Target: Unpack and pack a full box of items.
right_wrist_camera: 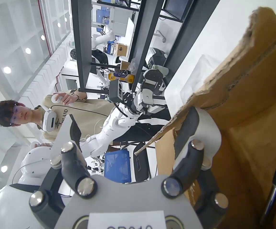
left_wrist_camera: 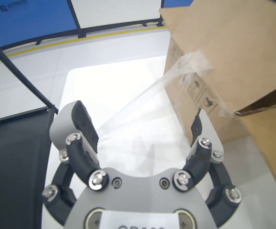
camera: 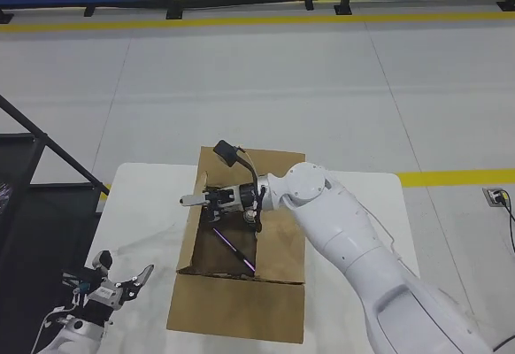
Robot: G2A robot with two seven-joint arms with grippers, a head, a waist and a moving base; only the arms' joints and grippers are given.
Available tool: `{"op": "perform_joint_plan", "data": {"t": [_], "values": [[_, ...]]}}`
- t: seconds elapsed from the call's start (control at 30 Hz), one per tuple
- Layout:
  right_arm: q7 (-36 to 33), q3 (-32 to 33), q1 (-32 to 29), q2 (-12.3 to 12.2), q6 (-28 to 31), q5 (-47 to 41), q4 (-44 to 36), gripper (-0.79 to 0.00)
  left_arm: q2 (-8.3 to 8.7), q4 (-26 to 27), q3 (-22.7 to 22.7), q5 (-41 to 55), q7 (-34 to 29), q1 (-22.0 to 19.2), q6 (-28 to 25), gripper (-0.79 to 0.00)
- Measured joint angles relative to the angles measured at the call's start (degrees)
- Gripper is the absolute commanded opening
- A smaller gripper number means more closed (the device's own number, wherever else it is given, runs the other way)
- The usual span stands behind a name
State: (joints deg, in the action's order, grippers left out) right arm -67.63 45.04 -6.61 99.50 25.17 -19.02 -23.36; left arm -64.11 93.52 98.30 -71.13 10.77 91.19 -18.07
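1. Nearest: left gripper (camera: 116,285), low over the counter (camera: 151,221) at its 7 o'clock corner, well apart from the box (camera: 240,301). Jaws spread wide, nothing between them.
2. Left wrist view adds a loose strip of clear tape (left_wrist_camera: 188,65) hanging off the box's side wall and trailing down toward the counter. That wall also has small printed handling marks.
3. Top view puts the right gripper (camera: 206,200) at the box's 10 o'clock rim.
4. Right wrist view adds detail: jaws spread, straddling a ragged flap (right_wrist_camera: 212,84), one jaw inside the box and one outside, not pinching it.
5. A thin rod (camera: 235,250) lies inside on the box bottom, slanting from 11 to 5. Up close it is metal with a dark band.
6. Counter is white with rounded corners.
7. The floor (camera: 328,88) is pale grey with a yellow line (camera: 470,177) at 3 o'clock. A black frame (camera: 41,137) with a dark screen stands at 9 o'clock.
8. Farthest out are blue panels (left_wrist_camera: 21,5) and a white pegboard panel (left_wrist_camera: 111,8).
9. The box is brown corrugated cardboard with an open top, flaps folded out at 12 and 6. It sits mid-counter, long axis 12 to 6.
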Motion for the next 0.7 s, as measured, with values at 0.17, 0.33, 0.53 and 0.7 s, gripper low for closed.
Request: {"op": "perform_joint_plan", "data": {"t": [0.17, 0.33, 0.53, 0.7], "values": [[0.8, -0.3, 0.6, 1.0, -0.3, -0.2, 0.3, 0.0, -0.22, -6.1, -1.9, -0.5, 0.5, -4.5, 1.2, 0.0], [3.0, -1.1, 0.9, 2.5, -0.7, -0.4, -0.5, 0.0, -0.24, -7.8, -0.8, 0.0, 3.6, -4.5, 1.8, 0.0], [6.7, -3.0, 1.3, 4.8, -2.0, 0.8, -0.6, 0.0, -0.07, -7.6, 1.4, 0.4, 4.4, -3.7, 2.0, 0.0], [9.8, -4.0, 1.7, 6.7, -2.2, 1.1, 0.8, 0.0, -0.09, -6.0, 3.4, 1.5, 8.2, -0.6, 1.6, 0.0]]}}
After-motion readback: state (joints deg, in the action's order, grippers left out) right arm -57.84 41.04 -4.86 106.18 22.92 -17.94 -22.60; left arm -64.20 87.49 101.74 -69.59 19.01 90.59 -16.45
